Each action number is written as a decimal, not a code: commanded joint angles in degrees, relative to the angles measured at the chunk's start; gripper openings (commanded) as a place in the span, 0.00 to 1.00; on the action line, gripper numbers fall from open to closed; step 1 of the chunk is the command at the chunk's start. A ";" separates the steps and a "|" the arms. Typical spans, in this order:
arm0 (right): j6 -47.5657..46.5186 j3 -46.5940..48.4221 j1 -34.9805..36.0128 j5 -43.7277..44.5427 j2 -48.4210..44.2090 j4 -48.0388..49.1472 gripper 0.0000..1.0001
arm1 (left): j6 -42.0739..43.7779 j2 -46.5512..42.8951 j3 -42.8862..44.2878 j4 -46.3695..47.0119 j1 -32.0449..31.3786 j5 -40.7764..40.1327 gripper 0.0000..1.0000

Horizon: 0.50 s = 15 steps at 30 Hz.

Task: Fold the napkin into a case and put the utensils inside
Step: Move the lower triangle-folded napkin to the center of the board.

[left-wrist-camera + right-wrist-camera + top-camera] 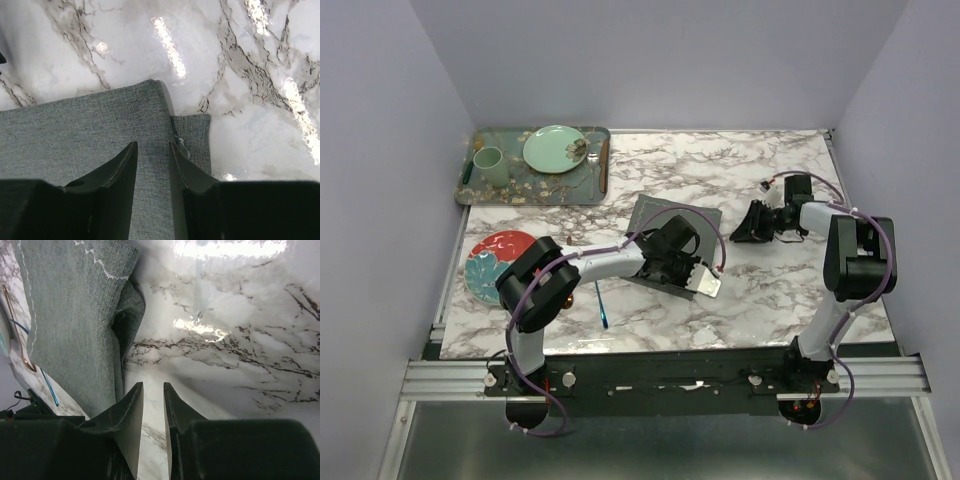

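Observation:
The dark grey napkin (672, 222) lies partly folded in the middle of the table. My left gripper (663, 252) hovers low over it, jaws a little apart, with only flat cloth (90, 130) beneath its fingertips (153, 145). A lower layer (195, 140) sticks out to the right of the folded edge. My right gripper (741, 232) is just right of the napkin, slightly open and empty over bare marble (153, 385), with the bunched napkin edge (75, 315) to its left. The blue fork (603, 305) lies near the front. In the right wrist view the fork (49, 385) and the copper spoon (15, 330) lie beyond the cloth.
A patterned green tray (535, 198) at the back left holds a mint cup (490, 165), a mint plate (555, 148) and a brown-handled utensil (603, 165). A red patterned plate (495, 262) sits at the left edge, beside the left arm.

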 commanded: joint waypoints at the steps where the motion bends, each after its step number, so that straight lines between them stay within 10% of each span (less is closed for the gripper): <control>1: 3.42 3.12 0.74 0.17 2.76 2.94 0.30 | 1.67 2.28 1.64 -2.27 -0.68 1.01 0.42; 15: 4.04 3.21 1.27 -1.06 -2.50 -0.04 0.42 | -18.41 10.98 14.19 -2.36 3.18 -0.75 0.28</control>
